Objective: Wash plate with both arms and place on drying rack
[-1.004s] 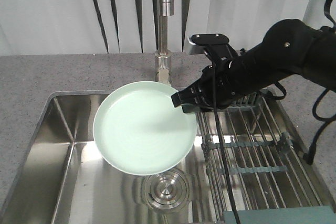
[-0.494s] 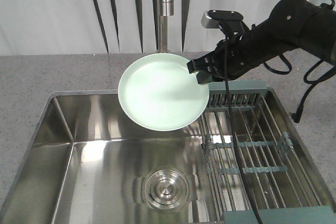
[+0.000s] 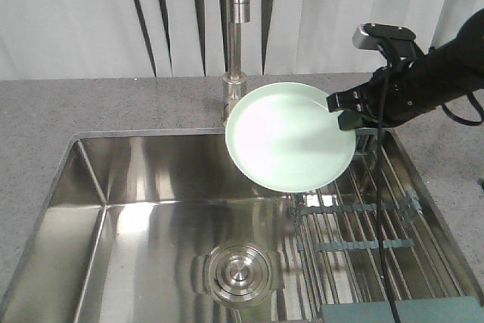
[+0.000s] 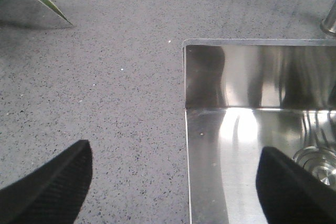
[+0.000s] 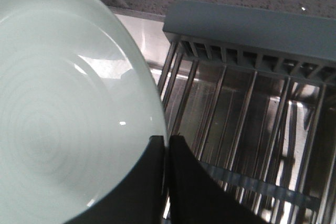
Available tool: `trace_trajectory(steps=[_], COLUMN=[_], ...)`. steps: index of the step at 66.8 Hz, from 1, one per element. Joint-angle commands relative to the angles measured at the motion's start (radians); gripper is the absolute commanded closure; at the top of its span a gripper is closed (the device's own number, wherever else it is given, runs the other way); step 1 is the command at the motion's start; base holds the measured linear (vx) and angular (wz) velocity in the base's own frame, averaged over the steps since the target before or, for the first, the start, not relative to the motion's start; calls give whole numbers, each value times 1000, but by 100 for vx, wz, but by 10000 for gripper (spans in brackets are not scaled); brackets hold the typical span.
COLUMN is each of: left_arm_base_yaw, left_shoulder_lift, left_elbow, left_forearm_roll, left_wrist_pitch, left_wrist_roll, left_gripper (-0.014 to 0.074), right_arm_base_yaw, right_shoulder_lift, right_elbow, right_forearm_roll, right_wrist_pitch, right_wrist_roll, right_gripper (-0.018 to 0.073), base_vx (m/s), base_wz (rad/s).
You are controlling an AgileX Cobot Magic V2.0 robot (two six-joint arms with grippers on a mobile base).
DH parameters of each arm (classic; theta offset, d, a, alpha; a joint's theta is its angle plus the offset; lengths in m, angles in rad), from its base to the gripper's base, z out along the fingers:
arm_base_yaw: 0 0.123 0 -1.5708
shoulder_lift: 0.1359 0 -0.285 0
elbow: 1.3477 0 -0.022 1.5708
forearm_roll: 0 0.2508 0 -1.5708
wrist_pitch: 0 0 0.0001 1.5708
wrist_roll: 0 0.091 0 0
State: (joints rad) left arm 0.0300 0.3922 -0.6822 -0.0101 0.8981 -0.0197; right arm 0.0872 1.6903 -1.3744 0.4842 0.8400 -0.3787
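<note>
The pale mint-green plate (image 3: 291,138) hangs in the air, tilted, above the left edge of the drying rack (image 3: 370,225), held by its right rim. My right gripper (image 3: 344,111) is shut on that rim; in the right wrist view the plate (image 5: 58,114) fills the left and the gripper (image 5: 166,142) pinches its edge over the rack's steel rods (image 5: 236,124). My left gripper (image 4: 173,182) is open and empty over the counter beside the sink's left rim (image 4: 185,129). The left arm does not show in the front view.
The steel sink (image 3: 151,217) has a round drain (image 3: 238,270). The faucet (image 3: 238,43) stands just behind the plate's left edge. Grey speckled counter (image 3: 76,111) surrounds the sink. A grey-green slotted end piece (image 5: 252,30) bounds the rack's far side.
My right gripper has carried the plate to the right, from over the basin to over the rack's left edge.
</note>
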Motion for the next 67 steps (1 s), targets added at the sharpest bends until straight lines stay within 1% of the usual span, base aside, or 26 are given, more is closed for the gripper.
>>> trace_trajectory(steps=[1,19,28,35,49,58,67], left_arm_base_yaw=[-1,-1,-1,-1,-1,-1,-1], left_shoulder_lift=[11,11,11,11,11,11,11], left_elbow=[-21,-21,-21,-21,-21,-21,-21], left_forearm_roll=[-7,-7,-7,-7,-7,-7,-7], left_wrist_pitch=[-62,-62,-62,-62,-62,-62,-62], left_wrist_roll=[-8,-8,-8,-8,-8,-8,-8], left_gripper=[11,11,11,11,11,11,11], right_arm_base_yaw=[-22,-18,7,41,144,213,254], right_shoulder_lift=[-92,-199,-251,-278,-288,-288,-259], right_elbow=[33,165,231,267,302,302,281], right_forearm_roll=[35,45,45,47,51,57,65], right_wrist_pitch=[-48,-54,-65,-71,-104,-152,-163], right_wrist_roll=[-22,-45,-47,-44,-9,12,20], right_gripper=[561,561,561,561,561,561,561], base_vx=[0,0,0,0,0,0,0], base_wz=[0,0,0,0,0,0,0])
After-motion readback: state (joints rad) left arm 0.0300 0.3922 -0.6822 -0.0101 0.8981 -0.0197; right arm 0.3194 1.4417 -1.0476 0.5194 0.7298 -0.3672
